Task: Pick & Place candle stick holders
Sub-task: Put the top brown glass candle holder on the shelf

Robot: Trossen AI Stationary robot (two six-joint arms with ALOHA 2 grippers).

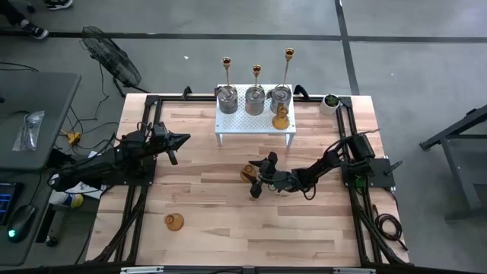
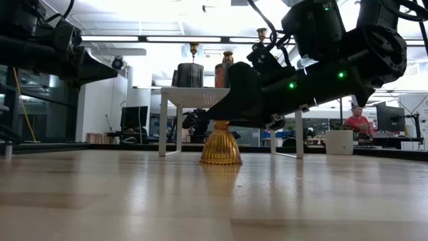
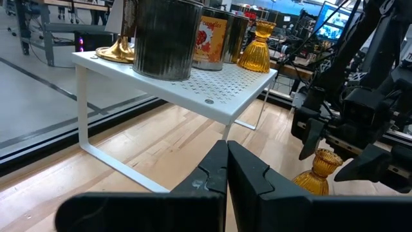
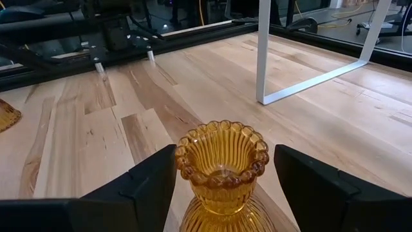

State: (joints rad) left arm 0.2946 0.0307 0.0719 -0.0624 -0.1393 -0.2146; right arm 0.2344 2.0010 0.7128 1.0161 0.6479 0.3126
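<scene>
**Second amber holder is waiting between the right fingers**

The right gripper (image 4: 222, 187) is standing low over the table with its fingers wide apart on both sides of an amber glass holder (image 4: 222, 169), not yet pressing it. This holder is standing upright on the table (image 1: 205, 198), in front of the white shelf (image 1: 255, 125). On the shelf one amber holder (image 1: 281, 118), the silver jars and the gold sticks are already sitting. A third amber holder (image 1: 174, 221) is standing near the front edge, so two are left, I judge. The left gripper (image 1: 181, 140) is resting closed at the left.
</scene>
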